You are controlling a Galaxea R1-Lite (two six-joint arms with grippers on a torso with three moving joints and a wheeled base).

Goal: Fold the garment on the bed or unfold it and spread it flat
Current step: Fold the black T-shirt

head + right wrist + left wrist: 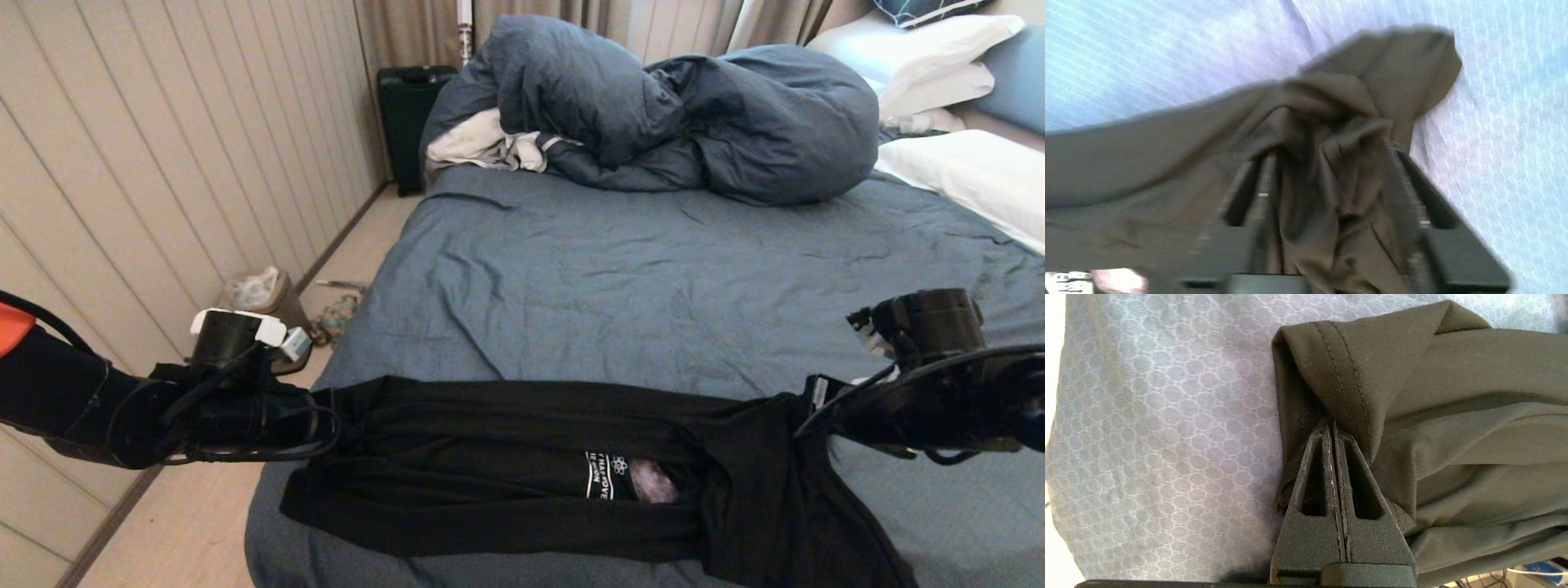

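The black T-shirt (506, 457) lies in a long crumpled band across the near part of the bed (653, 269), with a bit of its white lettering and grey print (629, 478) showing. My left gripper (326, 416) is at its left end, shut on a stitched hem corner (1347, 375), fingertips (1333, 426) pressed together. At the shirt's right end is my right gripper (804, 408). In the right wrist view its fingers (1400, 175) stand wide apart with bunched black fabric (1331, 134) lying loosely between them.
A puffy slate-blue duvet (669, 114) is heaped at the far side, with a white-grey cloth (482, 143) beside it. White pillows (971, 171) lie far right. A black case (412, 114) and a small bin (261, 294) stand on the floor to the left.
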